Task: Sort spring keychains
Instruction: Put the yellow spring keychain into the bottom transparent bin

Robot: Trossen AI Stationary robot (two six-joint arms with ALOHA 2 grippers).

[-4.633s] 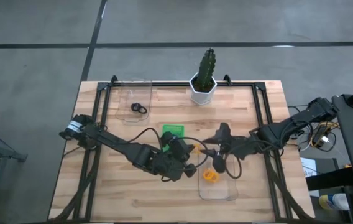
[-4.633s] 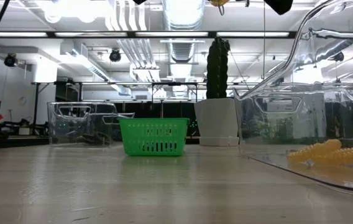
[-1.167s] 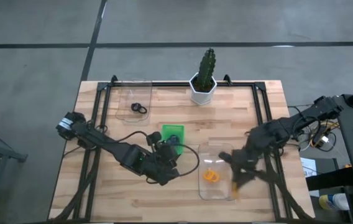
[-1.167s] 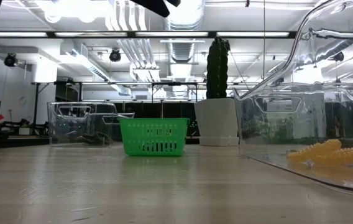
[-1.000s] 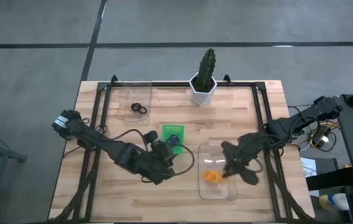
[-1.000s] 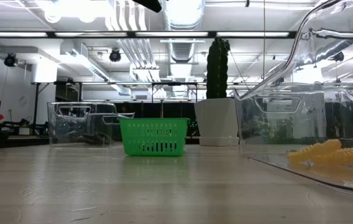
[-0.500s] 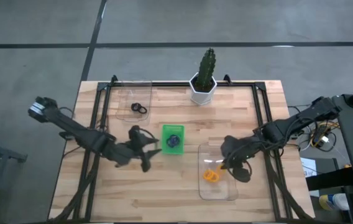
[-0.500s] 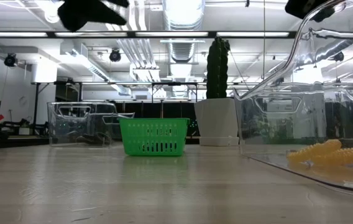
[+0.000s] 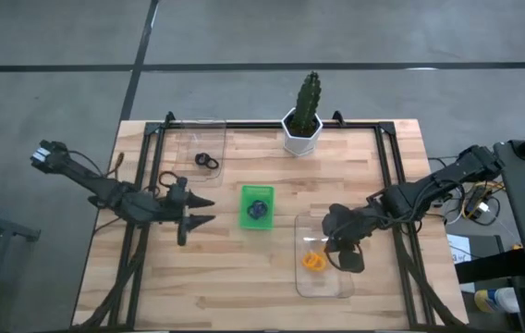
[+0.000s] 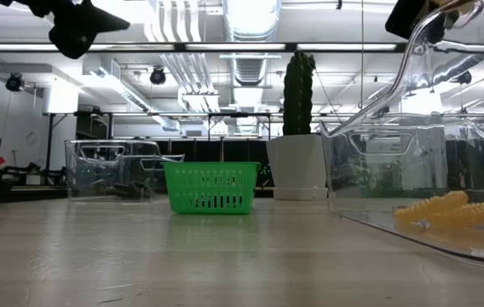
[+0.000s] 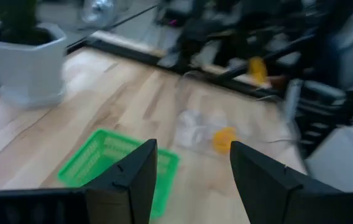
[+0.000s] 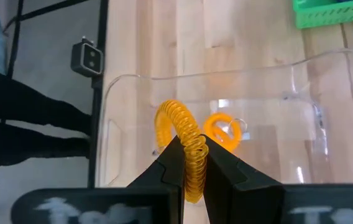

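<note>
The right gripper (image 12: 189,163) hung over the clear bin (image 9: 336,277) near the front right of the table (image 9: 244,277), its fingers pinched narrowly on an orange spring keychain (image 12: 183,140), whose coil arched up from between the fingertips. Below it, on the floor of that bin, lay a second orange keychain (image 12: 221,130), which also showed from above as an orange spot (image 9: 313,262) in the bin's left half. In the low view the orange coils (image 10: 442,209) rested behind the near bin's clear wall. The left gripper (image 9: 200,211) was held over the left part of the table, just left of the small green basket (image 9: 257,207), with its two fingers (image 11: 127,180) about half open and nothing between them; they pointed toward the basket. The basket stood near the middle of the table and held a dark keychain (image 9: 258,210), whose exact colour could not be told. A second clear bin (image 9: 198,153) sat at the back left of the table with a black keychain (image 9: 207,162) inside it. A potted cactus (image 9: 303,116) in a white pot stood at the back edge, near the middle. In the low view the green basket (image 10: 211,188) stood in front of the far bin and left of the white pot, and both arms showed only as dark shapes at the top of the picture.
</note>
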